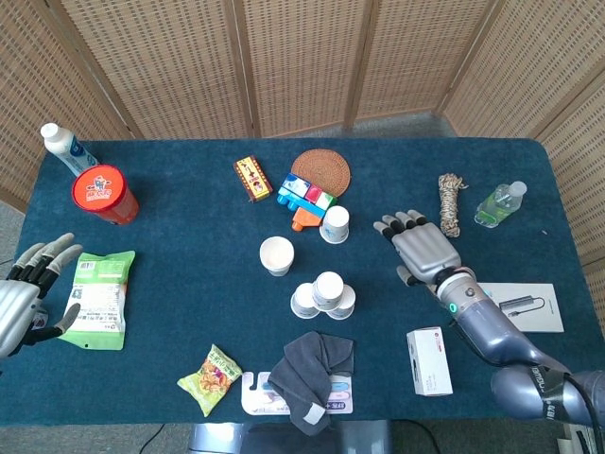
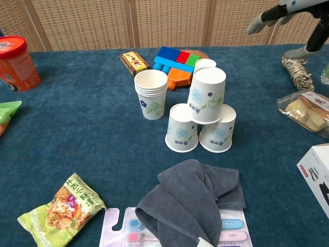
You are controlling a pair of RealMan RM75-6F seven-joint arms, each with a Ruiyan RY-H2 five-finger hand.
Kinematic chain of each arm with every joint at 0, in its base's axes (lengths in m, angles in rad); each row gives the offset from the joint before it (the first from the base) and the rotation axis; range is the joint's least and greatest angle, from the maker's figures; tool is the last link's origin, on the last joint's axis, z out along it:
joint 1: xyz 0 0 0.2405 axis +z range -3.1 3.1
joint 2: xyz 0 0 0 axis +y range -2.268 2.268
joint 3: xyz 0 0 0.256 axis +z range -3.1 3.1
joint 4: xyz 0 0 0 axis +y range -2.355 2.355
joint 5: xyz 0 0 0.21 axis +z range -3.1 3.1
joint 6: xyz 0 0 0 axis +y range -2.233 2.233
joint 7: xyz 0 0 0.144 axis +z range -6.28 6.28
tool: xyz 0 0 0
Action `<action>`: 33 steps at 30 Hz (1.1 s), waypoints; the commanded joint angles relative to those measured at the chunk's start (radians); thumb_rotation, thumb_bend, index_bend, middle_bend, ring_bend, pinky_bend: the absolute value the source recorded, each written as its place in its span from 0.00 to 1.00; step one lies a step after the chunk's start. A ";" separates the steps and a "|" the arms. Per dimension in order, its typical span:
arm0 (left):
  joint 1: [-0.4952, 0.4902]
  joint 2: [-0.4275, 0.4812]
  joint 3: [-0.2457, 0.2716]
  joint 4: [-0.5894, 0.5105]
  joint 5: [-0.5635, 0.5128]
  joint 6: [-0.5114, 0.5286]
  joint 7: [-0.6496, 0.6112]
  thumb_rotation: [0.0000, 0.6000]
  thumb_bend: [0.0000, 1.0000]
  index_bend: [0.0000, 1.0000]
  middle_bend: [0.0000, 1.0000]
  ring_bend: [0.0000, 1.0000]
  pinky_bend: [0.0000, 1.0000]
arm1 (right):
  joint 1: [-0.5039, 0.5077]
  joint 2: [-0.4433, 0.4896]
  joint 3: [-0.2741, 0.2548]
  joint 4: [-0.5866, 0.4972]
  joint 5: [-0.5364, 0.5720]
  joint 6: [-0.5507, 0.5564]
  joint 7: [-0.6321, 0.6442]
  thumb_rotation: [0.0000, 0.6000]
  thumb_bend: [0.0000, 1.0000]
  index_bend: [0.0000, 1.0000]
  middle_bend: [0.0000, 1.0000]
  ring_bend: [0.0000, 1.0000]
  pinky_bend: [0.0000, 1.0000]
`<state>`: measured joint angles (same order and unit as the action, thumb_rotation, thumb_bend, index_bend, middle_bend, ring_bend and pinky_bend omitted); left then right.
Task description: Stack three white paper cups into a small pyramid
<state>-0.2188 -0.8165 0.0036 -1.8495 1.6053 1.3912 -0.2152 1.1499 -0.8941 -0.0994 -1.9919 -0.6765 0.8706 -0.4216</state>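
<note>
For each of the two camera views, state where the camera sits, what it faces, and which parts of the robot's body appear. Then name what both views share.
Head view: high above the near table edge, looking down on the whole blue table; shows the left robot hand and the right robot hand with its arm.
Chest view: low at the near edge, looking across the table; only the right robot hand's fingers show, top right.
Shared: the cup pyramid, the upright cup stack, the grey cloth.

Screened lab table (image 1: 189, 265), wicker partitions (image 1: 302, 57)

Silver-grey right hand (image 1: 423, 250), light-grey-tipped fingers (image 1: 395, 223), green-lit wrist ring (image 1: 453, 307).
</note>
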 commanded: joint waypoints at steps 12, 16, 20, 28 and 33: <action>0.016 0.017 -0.017 -0.014 -0.035 0.015 -0.013 1.00 0.47 0.00 0.00 0.00 0.03 | -0.263 0.005 0.038 0.106 -0.203 0.159 0.173 1.00 0.47 0.02 0.03 0.00 0.07; 0.025 0.023 -0.016 -0.014 -0.046 0.017 -0.024 1.00 0.47 0.00 0.00 0.00 0.03 | -0.353 -0.006 0.044 0.149 -0.260 0.237 0.218 1.00 0.47 0.02 0.02 0.00 0.02; 0.038 0.027 -0.015 -0.010 -0.058 0.026 -0.036 1.00 0.47 0.00 0.00 0.00 0.03 | -0.435 -0.017 0.052 0.181 -0.293 0.309 0.256 1.00 0.47 0.02 0.00 0.00 0.00; 0.072 0.021 -0.007 0.014 -0.081 0.044 -0.071 1.00 0.47 0.00 0.00 0.00 0.03 | -0.577 -0.026 0.070 0.207 -0.335 0.419 0.304 1.00 0.47 0.02 0.00 0.00 0.00; 0.095 0.013 -0.003 0.036 -0.089 0.061 -0.101 1.00 0.47 0.00 0.00 0.00 0.03 | -0.655 -0.032 0.085 0.207 -0.362 0.494 0.323 1.00 0.47 0.02 0.00 0.00 0.00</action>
<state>-0.1280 -0.8012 -0.0005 -1.8171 1.5180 1.4487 -0.3116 0.5171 -0.9226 -0.0218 -1.7867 -1.0253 1.3418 -0.1078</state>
